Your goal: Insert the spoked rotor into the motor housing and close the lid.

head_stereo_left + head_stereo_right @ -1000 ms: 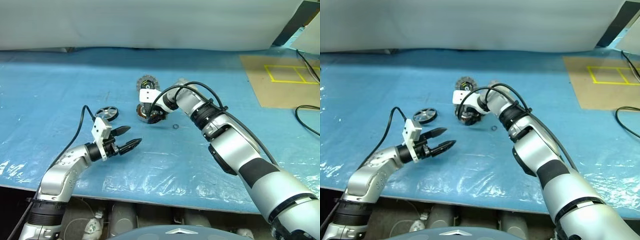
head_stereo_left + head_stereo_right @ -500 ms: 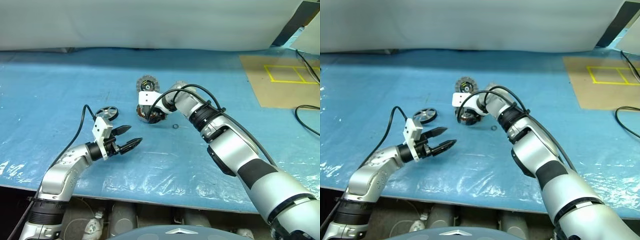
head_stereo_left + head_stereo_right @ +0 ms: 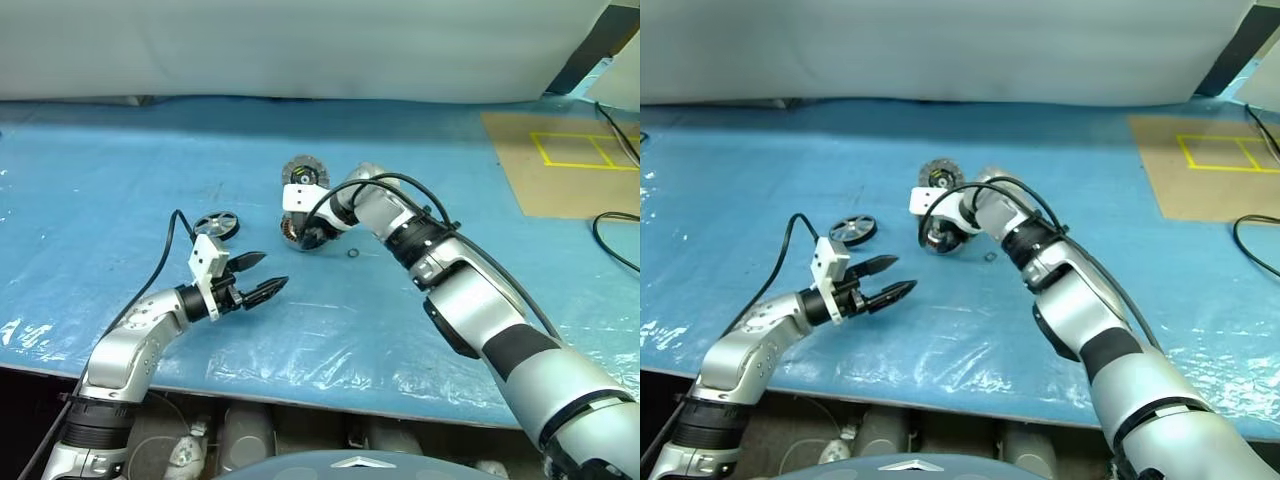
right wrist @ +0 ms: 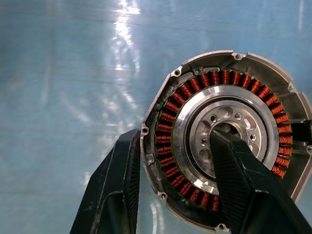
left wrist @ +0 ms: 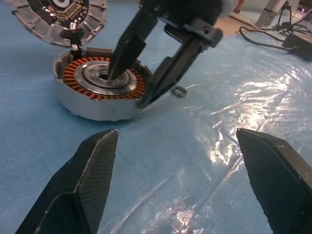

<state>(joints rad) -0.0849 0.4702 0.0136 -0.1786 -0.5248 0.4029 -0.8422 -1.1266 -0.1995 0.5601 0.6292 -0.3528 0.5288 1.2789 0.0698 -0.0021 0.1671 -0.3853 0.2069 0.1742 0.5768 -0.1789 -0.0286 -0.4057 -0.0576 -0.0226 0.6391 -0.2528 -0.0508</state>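
the housing point(image 5: 100, 90) sits on the blue counter point(image 3: 120, 170), near its middle, open face up, with the ring of copper windings around a grey centre on show. the right end effector point(image 5: 127, 87) comes down onto it at a slant from the right arm. one finger point(image 4: 241, 187) has its tip in the hole at the grey centre, and the other finger point(image 4: 114, 190) lies against the outside of the silver wall, so the pair straddles the windings and the wall on one side. the fingers are closed on that side of the housing and touch it on both faces; the housing rests on the counter.

the lid point(image 5: 61, 19) stands just behind the housing, touching or nearly touching its rim, with the silver segmented rim and black centre facing the robot.

the rotor point(image 3: 216, 223) lies flat on the counter, to the left of the housing and well apart from it, beyond the left end effector.

the left end effector point(image 3: 264, 277) hangs over the counter, nearer the robot than the housing, pointing level toward it. its two fingers point(image 5: 90, 175) stand wide apart and hold nothing.

a small black ring point(image 5: 180, 90) lies on the counter just beside the housing, on the right arm's side, clear of both end effectors.
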